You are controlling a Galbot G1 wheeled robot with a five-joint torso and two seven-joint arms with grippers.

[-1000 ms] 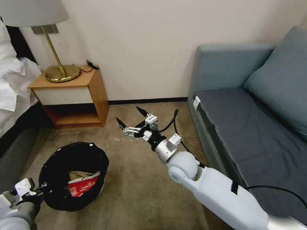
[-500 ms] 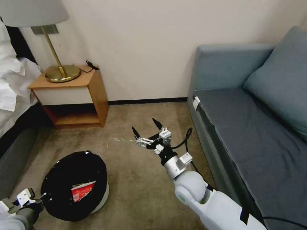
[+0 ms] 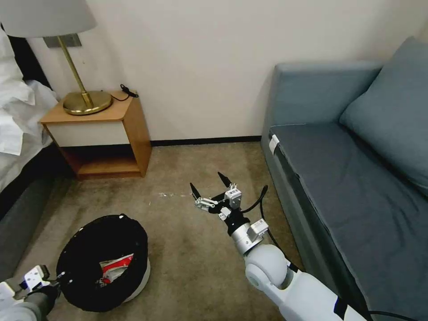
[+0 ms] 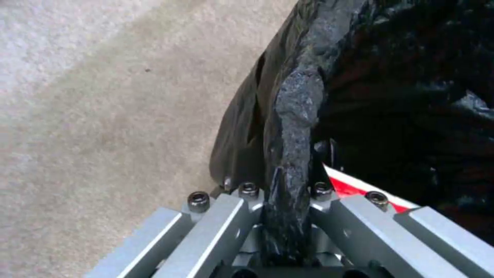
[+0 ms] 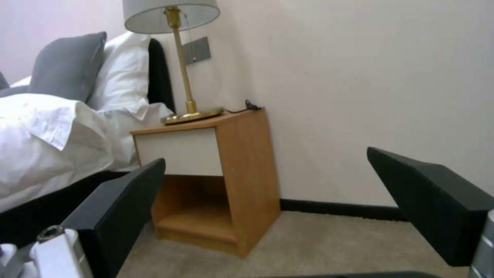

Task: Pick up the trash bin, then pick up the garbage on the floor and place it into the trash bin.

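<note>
- Head view: the trash bin (image 3: 104, 263) sits on the carpet (image 3: 196, 267) at near left, a red-and-white packet (image 3: 117, 266) inside it. The left gripper (image 3: 55, 281) grips its near-left rim. The right gripper (image 3: 209, 187) hangs mid-floor, beside the sofa (image 3: 339, 178), its fingers spread wide and holding nothing.
- Left wrist view: the fingers (image 4: 216, 231) are closed tight on the bag-covered rim (image 4: 291, 146).
- Right wrist view: two black fingers (image 5: 123, 200) stand well apart, facing the nightstand (image 5: 221, 173) and lamp (image 5: 172, 23).
</note>
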